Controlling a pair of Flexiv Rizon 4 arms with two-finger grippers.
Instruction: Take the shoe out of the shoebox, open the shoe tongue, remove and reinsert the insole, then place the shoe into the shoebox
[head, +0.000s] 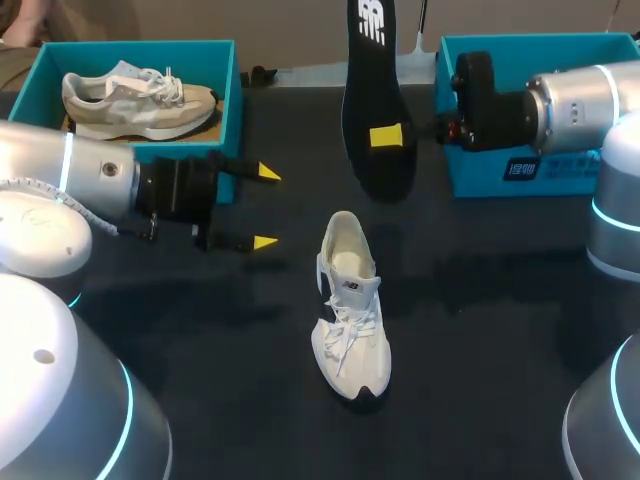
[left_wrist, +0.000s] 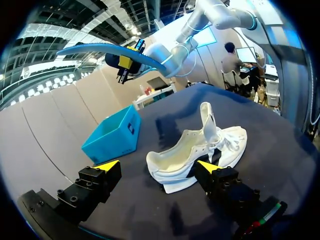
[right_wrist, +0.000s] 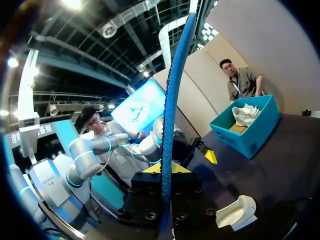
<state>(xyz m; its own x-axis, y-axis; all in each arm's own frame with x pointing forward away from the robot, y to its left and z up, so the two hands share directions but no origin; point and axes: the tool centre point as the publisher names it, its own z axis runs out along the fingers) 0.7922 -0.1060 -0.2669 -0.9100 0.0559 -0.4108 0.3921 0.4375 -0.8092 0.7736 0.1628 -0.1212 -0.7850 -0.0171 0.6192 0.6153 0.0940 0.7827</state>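
Leftmost, a teal shoebox (head: 38, 72) holds a beige shoe (head: 140, 100). Just beside it, the left gripper (head: 266, 208) hovers with its fingers spread wide, gripping nothing. Near the middle of the dark table (head: 500, 300), a white shoe (head: 350, 310) lies outside both boxes, tongue raised. Beyond it, the right gripper (head: 387, 136) is clamped on a black insole (head: 375, 60), held off the table. A second teal shoebox (head: 480, 175) sits rightmost.
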